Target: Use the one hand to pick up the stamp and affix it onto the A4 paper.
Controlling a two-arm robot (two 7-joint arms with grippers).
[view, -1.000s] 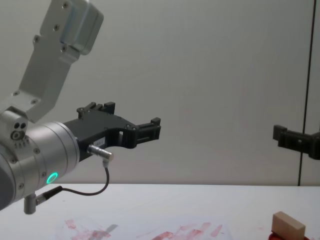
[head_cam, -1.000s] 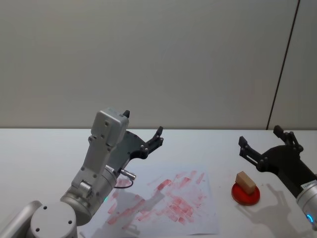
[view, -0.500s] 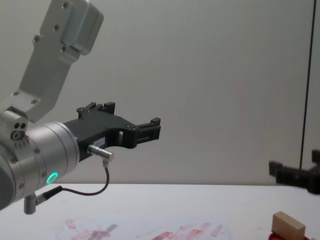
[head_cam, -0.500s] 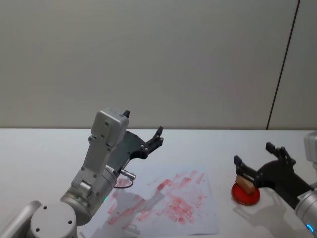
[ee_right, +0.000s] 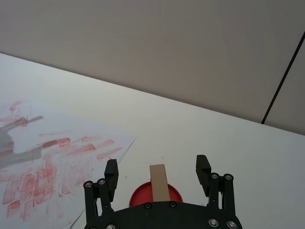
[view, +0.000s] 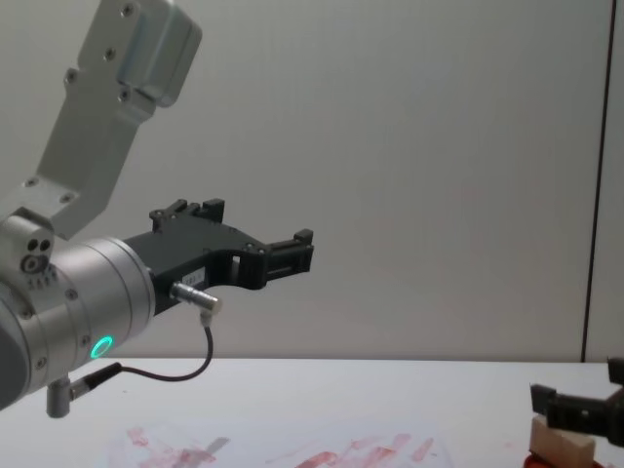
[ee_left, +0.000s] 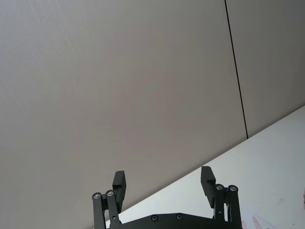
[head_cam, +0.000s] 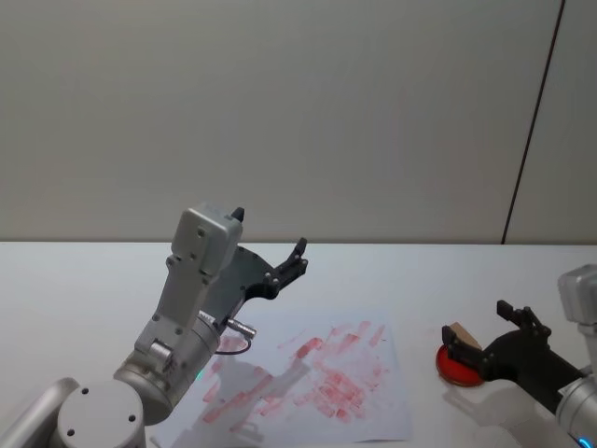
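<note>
I see the white table [head_cam: 75,280] with the red-smeared A4 paper [head_cam: 317,383] lying at its centre, and my left gripper [head_cam: 269,231] hangs open above the sheet's far-left corner. My right gripper [head_cam: 476,322] sits low on the right, its jaws spread wide on either side of the stamp [ee_right: 159,183] without touching it. The stamp rests on the red pad [head_cam: 459,371], just right of the sheet.

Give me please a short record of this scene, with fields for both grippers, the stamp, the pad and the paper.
stamp: on the red pad, not yet gripped
right gripper: open, low, one finger on each side of the stamp, apart from it
red pad: on the table, right of the A4 paper
A4 paper: flat on the table, covered with red prints
left gripper: open, raised above the table, holds nothing
</note>
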